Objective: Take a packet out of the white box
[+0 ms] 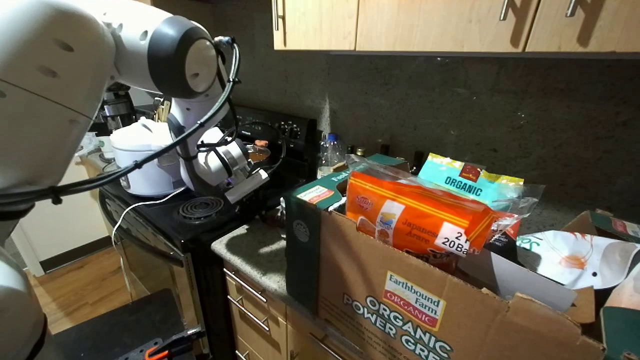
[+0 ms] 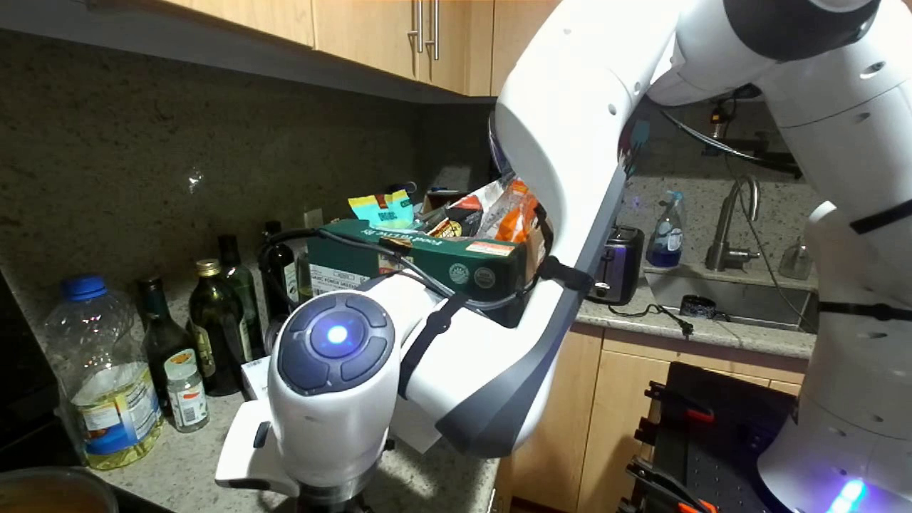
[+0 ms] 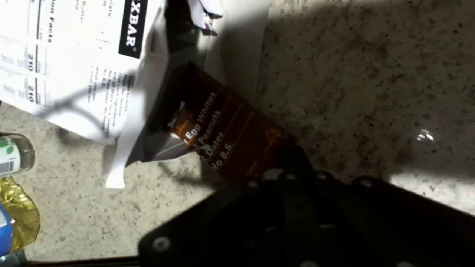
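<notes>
Gripping the near end of a brown bar packet (image 3: 237,129), the black gripper (image 3: 285,167) holds its fingers together low in the wrist view. The packet's print reads "Egg Whites", "Peanuts", "Dates" and "No B.S.", set slantwise to the frame. Its far end lies in deep shadow at the mouth of the white RXBAR box (image 3: 85,63); whether that end is inside or clear of the mouth is too dark to say. The box sits on the speckled countertop (image 3: 371,96), a printed nutrition panel facing the camera and a ragged, torn edge near the top. A glass jar (image 3: 16,154) and an oil bottle (image 3: 20,218) show at the left edge, apart from the box.

In an exterior view the robot arm (image 2: 577,142) reaches low over the countertop and hides most of what is under it. The Earthbound Farm carton (image 1: 480,300) appears in both exterior views, an orange Japanese Arare bag (image 1: 415,210) and a turquoise Organic bag (image 1: 465,182) rising out of its top. A white rice cooker (image 1: 145,165) stands on the black stove (image 1: 165,225), partly covered by the robot arm.
</notes>
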### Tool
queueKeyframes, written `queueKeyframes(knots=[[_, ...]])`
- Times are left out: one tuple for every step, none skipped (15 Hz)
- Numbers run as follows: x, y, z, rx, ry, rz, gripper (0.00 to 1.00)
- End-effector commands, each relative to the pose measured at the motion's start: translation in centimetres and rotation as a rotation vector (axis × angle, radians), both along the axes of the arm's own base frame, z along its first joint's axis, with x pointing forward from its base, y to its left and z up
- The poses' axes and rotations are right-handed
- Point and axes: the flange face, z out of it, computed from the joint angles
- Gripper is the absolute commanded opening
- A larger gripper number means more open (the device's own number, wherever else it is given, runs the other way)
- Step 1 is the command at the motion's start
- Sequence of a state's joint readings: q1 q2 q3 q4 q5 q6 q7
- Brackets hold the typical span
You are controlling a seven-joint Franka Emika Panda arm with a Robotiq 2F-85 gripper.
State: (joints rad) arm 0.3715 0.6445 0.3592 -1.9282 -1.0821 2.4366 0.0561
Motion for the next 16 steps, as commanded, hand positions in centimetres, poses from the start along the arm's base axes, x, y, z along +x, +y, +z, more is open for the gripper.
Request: queueKeyframes(knots=[[-0.9,0.0,3.8,-0.016,-0.006,0.022,0.0],[-0.8,0.2,4.6,-0.018,-0.01,0.025,0.0],[-0.7,0.4,5.6,-0.022,-0.016,0.027,0.0],[-0.6,0.6,6.5,-0.027,-0.023,0.028,0.0],[-0.5,0.7,7.4,-0.033,-0.028,0.031,0.0],[-0.4,0.9,8.3,-0.04,-0.033,0.035,0.0],[-0.4,1.1,9.1,-0.046,-0.039,0.039,0.0],[-0.4,1.3,9.9,-0.053,-0.046,0.041,0.0],[-0.4,1.4,10.6,-0.06,-0.05,0.045,0.0],[-0.4,1.5,11.3,-0.068,-0.057,0.049,0.0],[-0.4,1.6,12.0,-0.073,-0.063,0.05,0.0],[-0.4,1.6,12.5,-0.081,-0.069,0.052,0.0],[-0.4,1.6,13.0,-0.086,-0.074,0.053,0.0],[-0.5,1.6,13.4,-0.092,-0.079,0.051,0.0],[-0.7,1.5,13.6,-0.098,-0.079,0.051,0.0],[-0.9,1.4,13.8,-0.101,-0.078,0.051,0.0]])
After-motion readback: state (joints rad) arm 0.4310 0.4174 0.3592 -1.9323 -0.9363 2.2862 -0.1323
